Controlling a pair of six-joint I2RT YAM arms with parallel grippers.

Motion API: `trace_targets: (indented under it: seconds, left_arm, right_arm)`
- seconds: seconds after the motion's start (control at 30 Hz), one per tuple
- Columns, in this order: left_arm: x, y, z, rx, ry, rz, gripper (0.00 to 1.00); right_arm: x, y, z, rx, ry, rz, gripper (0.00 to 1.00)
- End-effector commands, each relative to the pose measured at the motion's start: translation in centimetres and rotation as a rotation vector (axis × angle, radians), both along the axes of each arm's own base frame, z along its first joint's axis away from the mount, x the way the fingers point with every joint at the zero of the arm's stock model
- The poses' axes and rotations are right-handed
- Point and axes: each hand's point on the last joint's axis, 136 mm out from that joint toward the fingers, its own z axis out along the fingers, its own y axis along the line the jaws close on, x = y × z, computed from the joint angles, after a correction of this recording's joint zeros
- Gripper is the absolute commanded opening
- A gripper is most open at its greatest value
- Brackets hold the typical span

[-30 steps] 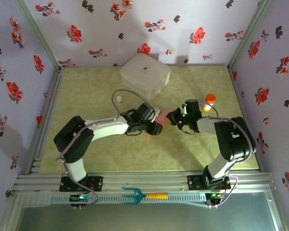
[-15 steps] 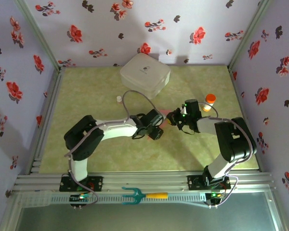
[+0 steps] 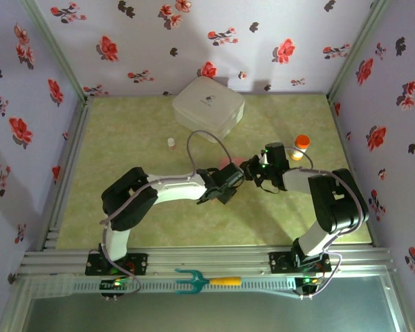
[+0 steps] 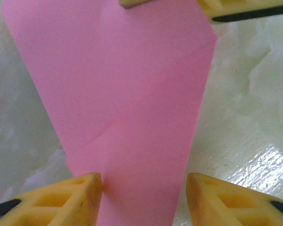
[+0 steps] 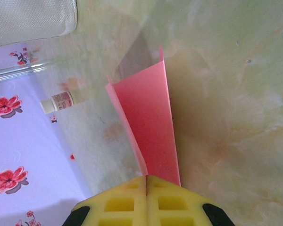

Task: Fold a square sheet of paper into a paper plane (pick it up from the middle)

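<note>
We see the left gripper (image 3: 228,183) and right gripper (image 3: 248,169) tip to tip, pink paper (image 3: 235,166) showing between them, box (image 3: 207,107) beyond.

On my screen the table (image 3: 138,221) has a pale green-yellow marbled top. At its far side, near the middle, lies a white rounded box (image 3: 208,107). A small white bottle (image 3: 171,142) stands near the box, in front and to the left. An orange-capped bottle (image 3: 301,146) stands at the right, well apart from the box.
</note>
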Motion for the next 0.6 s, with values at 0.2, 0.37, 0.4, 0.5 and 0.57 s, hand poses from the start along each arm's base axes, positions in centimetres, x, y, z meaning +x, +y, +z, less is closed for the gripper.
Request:
trace_targets:
  seconds: [0.2,0.37,0.4,0.5,0.57]
  left_arm:
    - [0.57,0.62,0.34,0.055,-0.057,0.013,0.41]
    - [0.47,0.55,0.37,0.052,-0.063,0.01,0.36]
    - [0.52,0.54,0.44,0.049,-0.064,0.011,0.34]
    - [0.49,0.63,0.28,0.054,-0.062,0.014,0.3]
    - [0.51,0.67,0.26,0.054,-0.064,0.016,0.28]
  right_arm:
    - [0.55,0.1,0.89,0.004,-0.014,-0.021,0.02]
    - [0.49,0.01,0.83,0.001,-0.014,-0.024,0.02]
    - [0.49,0.0,0.87,0.001,-0.014,-0.025,0.02]
    - [0.54,0.0,0.92,0.002,-0.015,-0.025,0.03]
    - [0.51,-0.03,0.87,0.001,-0.013,-0.026,0.03]
